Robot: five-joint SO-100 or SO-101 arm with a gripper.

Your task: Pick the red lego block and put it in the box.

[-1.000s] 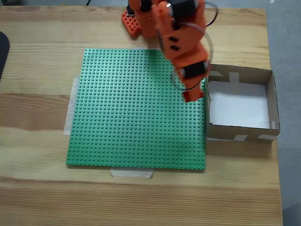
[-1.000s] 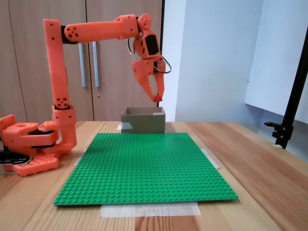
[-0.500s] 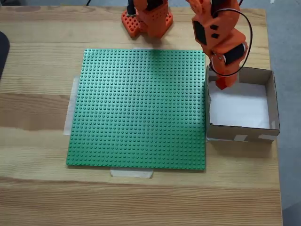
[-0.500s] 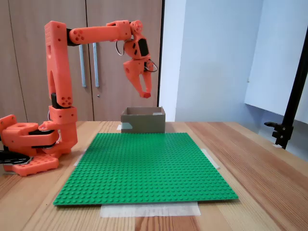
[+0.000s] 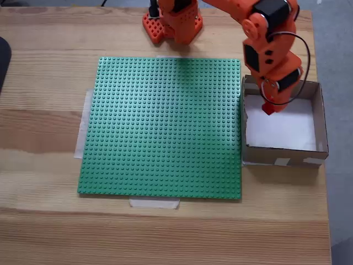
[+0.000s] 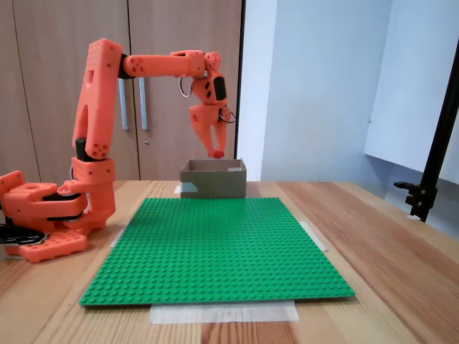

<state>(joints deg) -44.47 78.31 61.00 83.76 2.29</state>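
The wooden counter [image 5: 44, 221] fills the room's near end, and most of its middle is taken by a big green studded baseplate [image 5: 165, 127] taped down at its edges, seen flat from above in a fixed view and stretching away from me in the other [image 6: 215, 244]. Behind it stand tall wooden cabinet doors [image 6: 43, 86]. The orange arm [image 6: 97, 136] rises from its base at the counter's edge and reaches across at height, its forearm bending down toward the box [image 5: 319, 118], a shallow brown cardboard square with a white floor and pale tape on its walls, sitting just beside the baseplate's right edge in the view from above and at the far end of the plate in the side view [image 6: 213, 179]. The jaws [image 5: 268, 108] hang over the box's interior, clear above its rim in the side view [image 6: 217, 151], drawn narrow around a small red piece at their tip, which I take for the red lego block [image 5: 268, 110], held in the air above the white floor
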